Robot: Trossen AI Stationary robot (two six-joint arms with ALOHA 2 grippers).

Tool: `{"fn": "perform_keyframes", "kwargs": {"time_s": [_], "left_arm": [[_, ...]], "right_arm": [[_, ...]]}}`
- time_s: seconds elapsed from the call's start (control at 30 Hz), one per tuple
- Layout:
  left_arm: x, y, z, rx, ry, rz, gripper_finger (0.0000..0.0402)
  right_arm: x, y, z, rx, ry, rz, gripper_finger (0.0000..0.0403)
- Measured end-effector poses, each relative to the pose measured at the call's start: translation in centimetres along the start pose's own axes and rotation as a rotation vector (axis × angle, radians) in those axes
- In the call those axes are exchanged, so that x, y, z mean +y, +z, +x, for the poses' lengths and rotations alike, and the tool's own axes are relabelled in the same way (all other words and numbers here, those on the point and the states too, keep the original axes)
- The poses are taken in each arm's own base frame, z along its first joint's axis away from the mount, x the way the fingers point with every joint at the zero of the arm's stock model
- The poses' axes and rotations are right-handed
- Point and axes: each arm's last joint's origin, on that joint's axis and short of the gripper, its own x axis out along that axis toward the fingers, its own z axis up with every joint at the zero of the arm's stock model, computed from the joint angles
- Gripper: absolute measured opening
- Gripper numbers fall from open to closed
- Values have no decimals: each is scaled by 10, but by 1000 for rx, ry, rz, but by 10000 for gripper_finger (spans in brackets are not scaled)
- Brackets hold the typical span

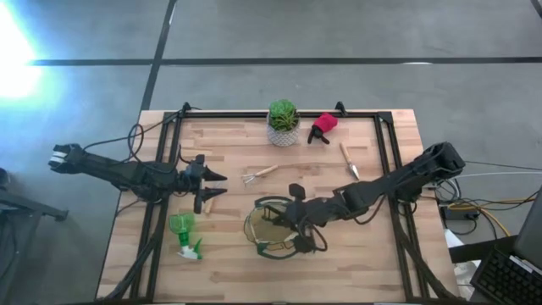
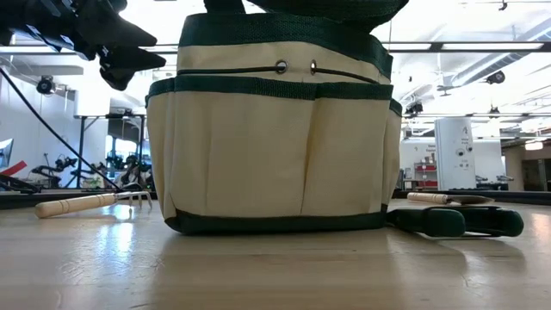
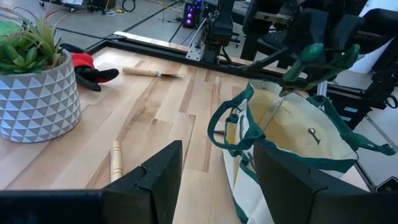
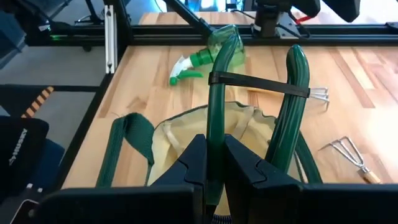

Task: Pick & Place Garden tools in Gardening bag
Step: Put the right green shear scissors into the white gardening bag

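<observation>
Right gripper (image 4: 214, 165) is clamping one green handle of the pruners (image 4: 255, 118) and holding them over the bag's (image 1: 275, 229) mouth. This looks like the drop: next it wants a lowering into the opening, then a release. What's inside the bag, I can't tell. Left gripper (image 1: 216, 188), fingers apart, is waiting near the fork (image 1: 258, 174), empty.

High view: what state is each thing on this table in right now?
gardening bag, upright, mouth open.
pruner, held above the bag's mouth, handles banded together.
right gripper, shut on pruner.
left gripper, open, empty.
spray bottle, lying on its side.
fork, lying flat.
potted plant, upright.
</observation>
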Motion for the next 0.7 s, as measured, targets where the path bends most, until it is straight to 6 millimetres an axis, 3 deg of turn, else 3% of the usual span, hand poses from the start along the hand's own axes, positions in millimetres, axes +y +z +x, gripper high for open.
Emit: {"fn": "perform_keyframes", "kwargs": {"time_s": [0.17, 0.33, 0.53, 0.7], "left_arm": [[0, 0, 0, 0, 0, 0, 200], [0, 0, 1, 3, 2, 1, 200], [0, -1, 2, 12, 4, 2, 200], [0, -2, 2, 20, 6, 3, 200]], "right_arm": [[0, 0, 10, 20, 1, 2, 17], [0, -2, 34, 214, -25, -23, 17], [6, 17, 47, 353, -75, -37, 17], [12, 21, 60, 436, -37, -60, 17]]}}
